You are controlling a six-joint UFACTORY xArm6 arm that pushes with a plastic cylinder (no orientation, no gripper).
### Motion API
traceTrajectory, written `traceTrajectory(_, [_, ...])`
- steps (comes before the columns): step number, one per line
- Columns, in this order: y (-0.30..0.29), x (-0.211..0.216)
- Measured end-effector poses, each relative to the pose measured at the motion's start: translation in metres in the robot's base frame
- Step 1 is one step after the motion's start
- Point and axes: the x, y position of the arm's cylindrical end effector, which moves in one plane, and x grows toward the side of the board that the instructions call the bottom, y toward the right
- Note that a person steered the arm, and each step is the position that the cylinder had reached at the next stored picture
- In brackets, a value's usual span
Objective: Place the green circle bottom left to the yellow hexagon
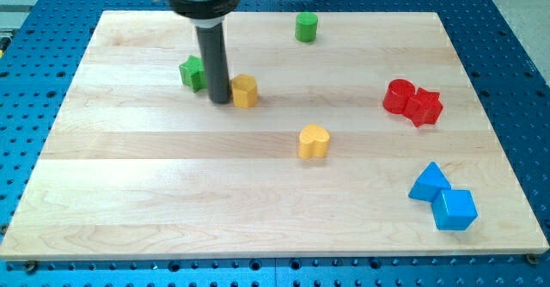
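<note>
Camera view: green circle (306,27) at board's top, right of centre. Tip (220,100) sits between green star (192,72) and yellow hexagon (245,90), beside the hexagon; bare rod, grips nothing. Circle lies up-right of tip, well apart.

We see our tip (220,100) standing on the wooden surface (172,201) between a green star-like block (192,71), partly hidden behind the rod on the view's left, and the yellow hexagon (245,90) just beside it on the view's right. The green circle (306,27) sits well apart near the view's top, while a yellow heart-shaped block (314,141) lies near the middle. On the view's right a red round block (398,95) touches a red star-like block (424,107), and lower down a blue triangle (429,182) touches a blue cube (454,209)
</note>
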Motion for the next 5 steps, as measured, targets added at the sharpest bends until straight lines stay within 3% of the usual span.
traceTrajectory(1, [0.043,-0.002])
traceTrajectory(2, [0.090,-0.033])
traceTrajectory(3, [0.171,-0.093])
traceTrajectory(4, [0.215,-0.167])
traceTrajectory(5, [0.169,-0.197])
